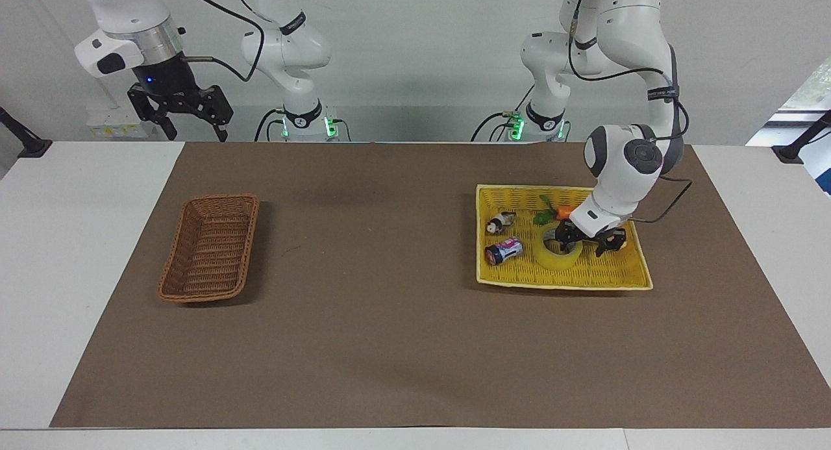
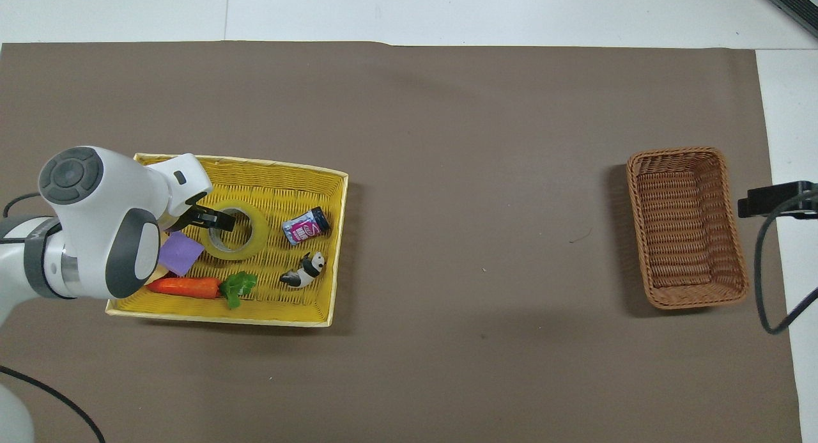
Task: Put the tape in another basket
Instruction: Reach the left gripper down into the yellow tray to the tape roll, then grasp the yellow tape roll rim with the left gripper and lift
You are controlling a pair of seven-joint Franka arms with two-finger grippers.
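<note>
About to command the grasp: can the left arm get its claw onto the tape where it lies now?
Probably yes. The left claw is already down at the tape in the yellow tray, at the roll's rim. The purple block sits close beside it but doesn't cover the roll.

1. No word, number or brand can be read with certainty anywhere in either view.
2. A pink, white and blue printed label is borne by the small can (image 2: 306,225) lying in the yellow tray (image 2: 339,238); a large pale mark is seen on it, but it cannot be made out as a letter.
3. Dark bands with pale lettering are carried on the arm links (image 1: 293,23) near the bases; the lettering cannot be read.
</note>
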